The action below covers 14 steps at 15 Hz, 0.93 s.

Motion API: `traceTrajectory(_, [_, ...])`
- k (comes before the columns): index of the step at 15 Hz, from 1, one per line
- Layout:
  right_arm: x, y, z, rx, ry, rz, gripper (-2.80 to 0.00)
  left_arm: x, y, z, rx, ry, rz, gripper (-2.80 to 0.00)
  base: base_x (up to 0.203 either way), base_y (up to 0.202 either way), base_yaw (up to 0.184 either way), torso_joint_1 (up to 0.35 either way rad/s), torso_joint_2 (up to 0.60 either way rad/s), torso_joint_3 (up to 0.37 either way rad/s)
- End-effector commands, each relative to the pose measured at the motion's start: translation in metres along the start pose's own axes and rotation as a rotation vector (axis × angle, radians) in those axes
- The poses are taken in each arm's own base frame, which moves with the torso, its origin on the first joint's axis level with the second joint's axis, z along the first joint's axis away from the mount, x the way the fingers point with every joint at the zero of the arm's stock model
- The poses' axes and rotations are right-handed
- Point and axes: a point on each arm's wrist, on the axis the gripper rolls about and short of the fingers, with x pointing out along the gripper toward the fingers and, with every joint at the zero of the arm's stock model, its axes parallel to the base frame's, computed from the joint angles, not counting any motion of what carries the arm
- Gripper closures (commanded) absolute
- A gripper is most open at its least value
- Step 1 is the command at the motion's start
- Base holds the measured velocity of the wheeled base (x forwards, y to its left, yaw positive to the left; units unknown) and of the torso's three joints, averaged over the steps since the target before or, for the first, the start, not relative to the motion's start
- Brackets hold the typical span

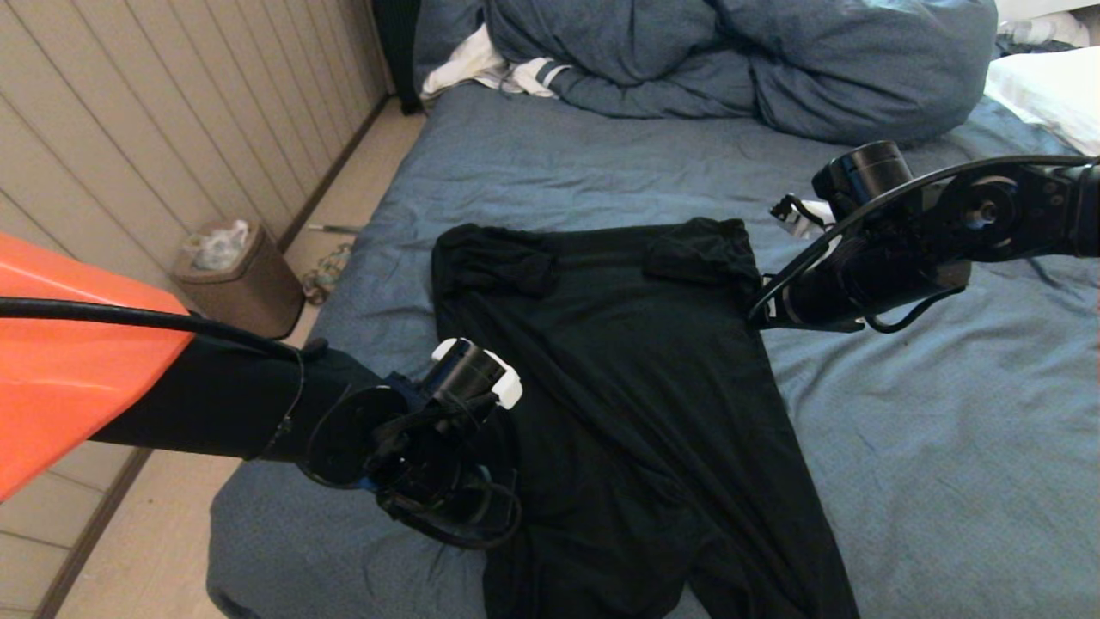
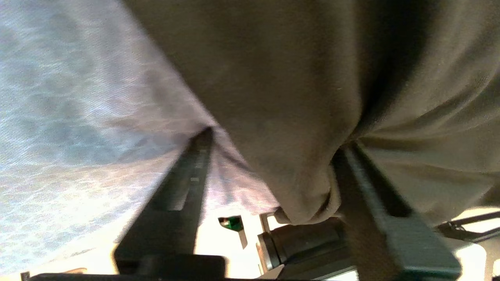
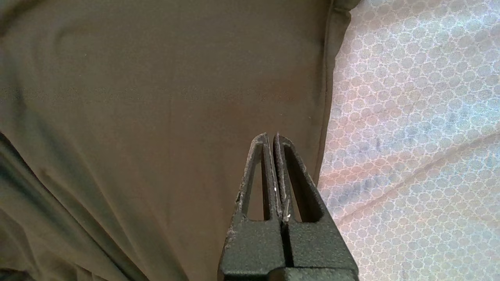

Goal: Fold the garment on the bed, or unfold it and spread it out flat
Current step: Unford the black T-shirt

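The black T-shirt (image 1: pixel 636 378) lies plain side up across the middle of the bed (image 1: pixel 945 447), on the wrinkled blue sheet, both short sleeves tucked inward near its far edge and the lower part rumpled toward the near edge of the mattress.

The left end effector (image 2: pixel 269 171) is down at the shirt's left border. Its fingers (image 2: pixel 187 183) stand apart, one on the sheet and one against the cloth, with a fold of shirt bulging between them; I cannot tell whether they grip it.

The right end effector (image 3: pixel 270 156) hovers over the shirt's right edge by the sleeve, pressed fully together and holding nothing.

A heaped blue duvet (image 1: pixel 773 60) lies at the far end, a white pillow (image 1: pixel 1048 94) to its right.
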Motion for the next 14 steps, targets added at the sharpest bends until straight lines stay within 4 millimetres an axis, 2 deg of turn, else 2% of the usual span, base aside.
traceTrajectory(1, [0.002,0.000,-0.001,0.000,0.006,0.000,0.00,-0.005,0.003,-0.006,-0.005,0.006,0.004,0.00,0.000,0.000,0.000,0.000,0.00,0.000])
traceTrajectory(9, [0.003,0.002,-0.004,-0.009,0.021,0.002,0.00,-0.053,0.018,-0.054,0.038,0.028,-0.002,0.00,0.000,0.000,0.000,0.000,0.00,0.000])
traceTrajectory(11, [0.002,0.002,-0.004,-0.009,0.019,0.002,0.00,-0.060,0.020,-0.063,0.056,0.063,0.007,0.00,0.000,0.000,0.000,0.000,0.00,0.000])
traceTrajectory(14, [0.003,0.002,-0.005,-0.010,0.023,0.003,0.00,-0.059,0.024,-0.071,0.087,0.098,0.025,0.00,0.000,0.000,0.000,0.000,0.00,0.000])
